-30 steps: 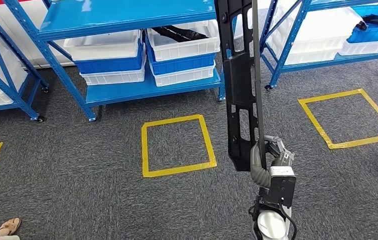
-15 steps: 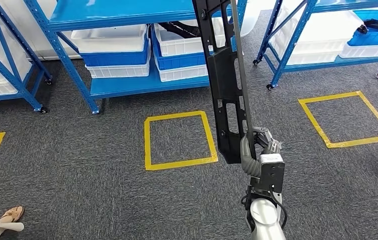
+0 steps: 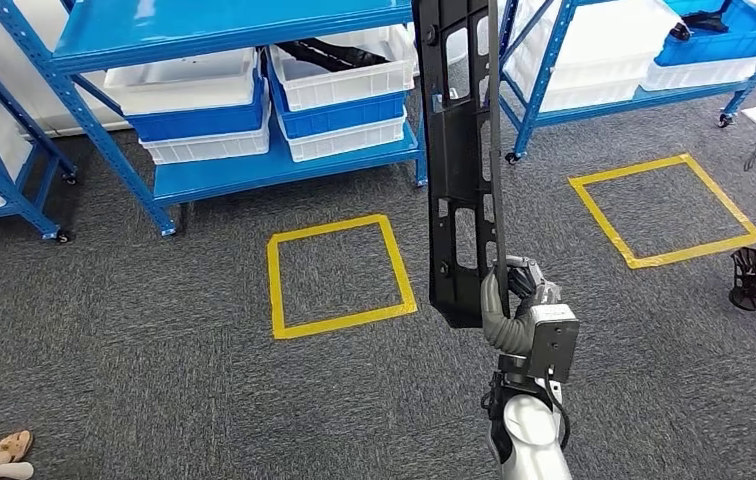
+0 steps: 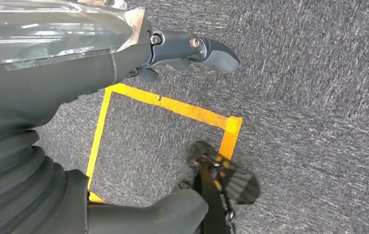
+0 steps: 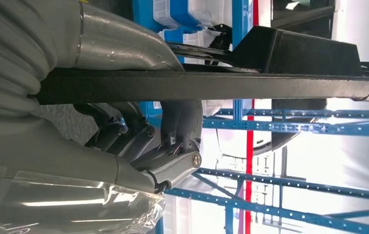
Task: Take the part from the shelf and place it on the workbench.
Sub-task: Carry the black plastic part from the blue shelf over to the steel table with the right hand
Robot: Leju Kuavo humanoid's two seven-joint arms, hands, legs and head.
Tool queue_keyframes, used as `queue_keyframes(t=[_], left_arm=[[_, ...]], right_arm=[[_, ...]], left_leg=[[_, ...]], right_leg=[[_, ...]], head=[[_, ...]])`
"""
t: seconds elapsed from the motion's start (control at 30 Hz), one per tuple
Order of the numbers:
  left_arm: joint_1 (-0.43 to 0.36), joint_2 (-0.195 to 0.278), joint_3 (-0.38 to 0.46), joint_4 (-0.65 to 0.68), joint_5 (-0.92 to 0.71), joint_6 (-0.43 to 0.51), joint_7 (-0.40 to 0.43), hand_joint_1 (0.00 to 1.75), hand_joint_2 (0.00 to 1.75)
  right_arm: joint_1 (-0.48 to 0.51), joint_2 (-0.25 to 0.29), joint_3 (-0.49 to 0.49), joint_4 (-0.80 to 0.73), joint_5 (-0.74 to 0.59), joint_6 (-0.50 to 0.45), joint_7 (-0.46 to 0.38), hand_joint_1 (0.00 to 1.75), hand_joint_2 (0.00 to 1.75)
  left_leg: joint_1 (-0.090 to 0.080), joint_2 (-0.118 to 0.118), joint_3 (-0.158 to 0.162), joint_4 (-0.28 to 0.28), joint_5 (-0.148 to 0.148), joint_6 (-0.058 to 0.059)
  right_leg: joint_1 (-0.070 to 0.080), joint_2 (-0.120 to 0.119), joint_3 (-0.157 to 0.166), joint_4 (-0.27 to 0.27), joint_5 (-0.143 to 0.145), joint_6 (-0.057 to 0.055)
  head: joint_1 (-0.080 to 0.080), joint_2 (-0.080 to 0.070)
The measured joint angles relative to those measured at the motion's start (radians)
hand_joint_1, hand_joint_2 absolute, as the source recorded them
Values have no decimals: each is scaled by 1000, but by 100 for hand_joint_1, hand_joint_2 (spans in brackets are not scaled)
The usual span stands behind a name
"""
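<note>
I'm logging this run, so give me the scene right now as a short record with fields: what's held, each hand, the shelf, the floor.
held item: long black part, upright, lower end in the right hand
right hand: grips the part near its lower end
left hand: hangs over the carpet, holding nothing, fingers apart
shelf: blue shelf behind, with white and blue bins; one bin holds another black piece
floor: grey carpet with yellow tape squares
workbench: cannot tell where it is

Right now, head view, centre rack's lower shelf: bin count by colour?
White bins: 4
Blue bins: 2
Total: 6
</note>
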Motion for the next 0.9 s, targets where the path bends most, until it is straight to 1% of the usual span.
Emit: queue_keyframes(t=[0.03,0.07,0.1,0.13,0.17,0.2,0.23,0.27,0.3,0.33,0.37,0.4,0.43,0.47,0.5,0.53,0.57,0.6,0.63,0.67,0.7,0.73,0.77,0.8,0.83,0.87,0.9], left_arm=[[0,0,1,0,0,1,1,0,175],[0,0,2,0,0,2,2,0,175],[0,0,2,0,0,3,3,0,175],[0,0,2,0,0,3,4,0,175],[0,0,2,0,0,3,5,0,175],[0,0,2,0,0,3,5,0,175],[0,0,2,0,0,4,6,0,175],[0,1,2,0,0,4,7,0,175],[0,1,3,0,0,5,8,0,175],[0,0,3,0,0,5,9,0,175],[0,0,3,0,0,6,9,0,175],[-1,0,3,0,0,6,9,0,175],[-1,-1,3,0,0,6,10,0,175],[-1,-1,3,0,0,6,10,0,175],[0,0,3,0,0,6,10,0,175],[0,0,3,0,0,6,10,0,175],[1,0,3,0,0,6,10,0,175],[1,0,3,0,-1,7,10,0,175],[1,0,3,0,-3,7,12,0,175],[0,0,3,0,-5,8,13,0,175],[0,0,3,0,-8,9,15,0,175],[0,0,3,0,-10,10,16,0,175],[0,0,3,0,-12,10,17,0,175],[-1,0,3,0,-14,9,18,0,175],[-1,0,3,0,-16,8,18,0,175],[-2,1,3,0,-20,7,19,0,175],[-2,2,3,0,-24,5,20,0,175]], right_arm=[[2,1,0,1,0,0,0,175,175],[5,1,-1,2,-1,0,0,175,175],[7,1,-1,2,-1,0,0,175,175],[8,2,-1,2,-1,0,0,175,175],[9,3,-1,2,-1,0,0,175,175],[8,4,0,2,-1,0,0,175,175],[8,4,0,2,-1,0,-1,175,175],[8,5,0,2,-1,0,-1,175,175],[9,5,0,2,-1,0,-1,175,175],[11,5,0,2,-1,0,-1,175,175],[13,4,0,1,-1,0,-1,175,175],[13,4,-1,1,-1,0,-1,175,175],[13,3,-1,1,-1,0,-1,175,175],[14,3,-1,1,-1,0,-1,175,175],[14,3,-1,1,-1,0,-1,175,175],[16,3,0,1,-1,0,-1,175,175],[19,2,-1,1,-1,0,-1,175,175],[20,2,-1,1,-1,-1,-1,175,175],[21,2,-1,1,1,-5,-1,175,175],[21,2,-1,0,5,-12,-1,175,175],[20,2,-1,-1,11,-24,-2,175,175],[19,3,-2,-4,20,-39,-2,175,175],[19,4,-2,-7,28,-52,-3,175,175],[20,5,-3,-10,35,-63,-4,175,175],[24,4,-4,-12,40,-71,-5,175,175],[28,4,-6,-16,43,-77,-6,175,175],[32,5,-8,-21,46,-81,-7,175,175]], left_leg=[[0,-1,-18,46,-15,-1],[0,-2,-21,58,-11,0],[0,-4,-4,31,12,3],[0,-13,29,-29,47,8],[1,-32,67,-98,76,14],[1,-49,97,-157,96,19],[0,-63,116,-194,105,23],[-2,-69,122,-209,103,26],[-4,-63,121,-213,104,28],[-3,-52,121,-220,108,34],[-3,-42,122,-227,114,39],[-2,-31,121,-234,120,45],[-1,-19,120,-240,125,51],[-4,-7,117,-240,127,53],[-6,5,113,-240,128,56],[-8,18,110,-240,129,57],[-9,31,108,-239,130,57],[-10,43,106,-239,131,57],[-10,55,106,-239,131,57],[-12,65,107,-238,131,55],[-15,76,107,-235,130,52],[-18,86,107,-232,129,49],[-22,95,106,-230,129,45],[-23,104,106,-229,129,42],[-22,111,107,-228,128,38],[-18,104,106,-222,121,32],[-15,84,100,-204,104,26]], right_leg=[[1,7,-2,0,2,-2],[2,16,-3,0,3,-3],[3,25,-4,0,5,-3],[3,35,-4,0,6,-2],[3,45,-4,0,8,-1],[5,54,-7,1,11,2],[6,62,-10,2,14,7],[5,70,-15,1,18,13],[5,78,-20,0,23,20],[5,80,-27,1,25,26],[6,70,-35,8,21,30],[9,53,-49,29,8,31],[11,31,-70,71,-17,28],[10,13,-97,128,-46,25],[10,6,-125,194,-76,23],[9,3,-146,246,-95,25],[8,0,-151,268,-100,30],[8,-4,-136,253,-91,38],[8,-13,-99,197,-70,46],[8,-37,-54,122,-49,51],[12,-58,-16,55,-31,51],[14,-73,10,8,-19,46],[16,-80,20,-14,-14,40],[18,-70,19,-17,-11,34],[13,-57,18,-18,-8,27],[10,-47,17,-19,-5,23],[5,-37,16,-21,-1,16]], head=[[0,0],[0,0],[0,0],[0,0],[0,0],[1,0],[0,0],[-1,0],[-1,0],[-2,0],[-2,0],[0,0],[3,0],[5,0],[8,0],[9,0],[10,0],[11,0],[12,0],[13,0],[14,0],[13,0],[12,0],[11,0],[10,0],[10,0],[9,0]])
